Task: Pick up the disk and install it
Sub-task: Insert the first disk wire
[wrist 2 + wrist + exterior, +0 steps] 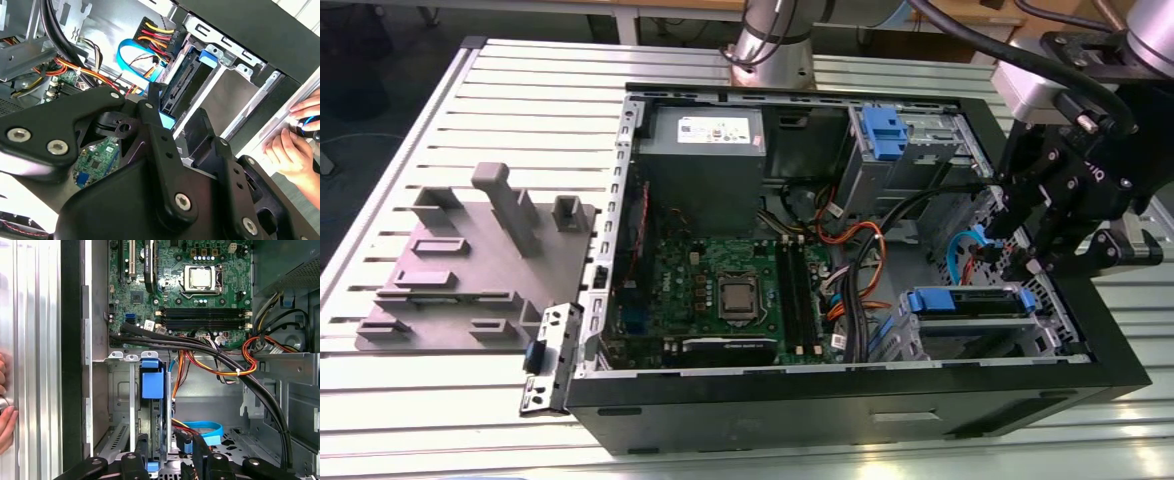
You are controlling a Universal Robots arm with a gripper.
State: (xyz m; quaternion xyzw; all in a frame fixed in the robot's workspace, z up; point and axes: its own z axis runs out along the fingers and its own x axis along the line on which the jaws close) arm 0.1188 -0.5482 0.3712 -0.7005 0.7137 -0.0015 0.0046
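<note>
- The disk [152, 384] stands on edge in the drive cage [125, 390] at the exterior view's right, in the near corner of the computer case [854, 405]. Its blue tab faces the motherboard [190, 295].
- The tool [1031, 268] hangs over the disk's right end, the end away from the tab. Whether it grips the disk or merely sits around it cannot be told (its own black links hide the contact in both wrist views).
- Judged from this, the step in hand is seating the disk in its cage. Doing it well means holding the disk square to the cage walls, so both blue rails run in their guides. The push should go along the slot, not across it.
- The blue ribbon cable [202, 429] and the orange and red wires [220, 367] lie just beside the cage. The tool's body should clear them, lest a loop be pinched against the metal.
- A hand [292, 145] rests on the surface [400, 150] just outside the case's near wall, so any sideways motion toward that wall deserves care.
</note>
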